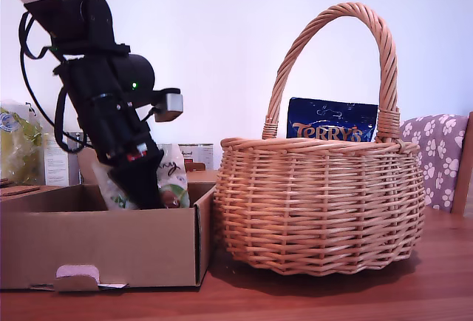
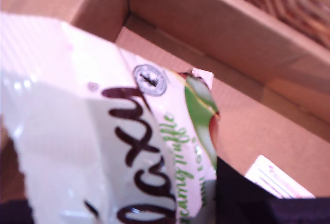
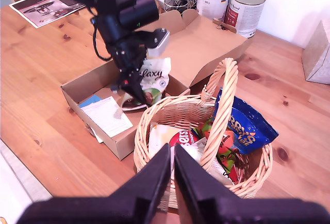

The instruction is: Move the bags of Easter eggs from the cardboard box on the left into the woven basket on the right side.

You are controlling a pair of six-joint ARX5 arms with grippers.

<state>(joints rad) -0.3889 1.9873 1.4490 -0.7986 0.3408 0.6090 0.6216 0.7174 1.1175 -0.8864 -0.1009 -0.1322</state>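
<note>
White Galaxy bag (image 2: pixel 103 146) in my first gripper (image 1: pixel 148 188), inside cardboard box (image 1: pixel 111 247).

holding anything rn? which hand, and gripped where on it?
My first hand is shut on the white Galaxy bag, apparently at its lower side edge, inside the cardboard box. My second hand is shut and holds nothing, hovering above the woven basket.

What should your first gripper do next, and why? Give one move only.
Probably lift straight up. My first gripper is shut on the white Galaxy bag, which sits low inside the cardboard box. The woven basket has a rim higher than the box wall, so the bag needs height before moving across.
</note>
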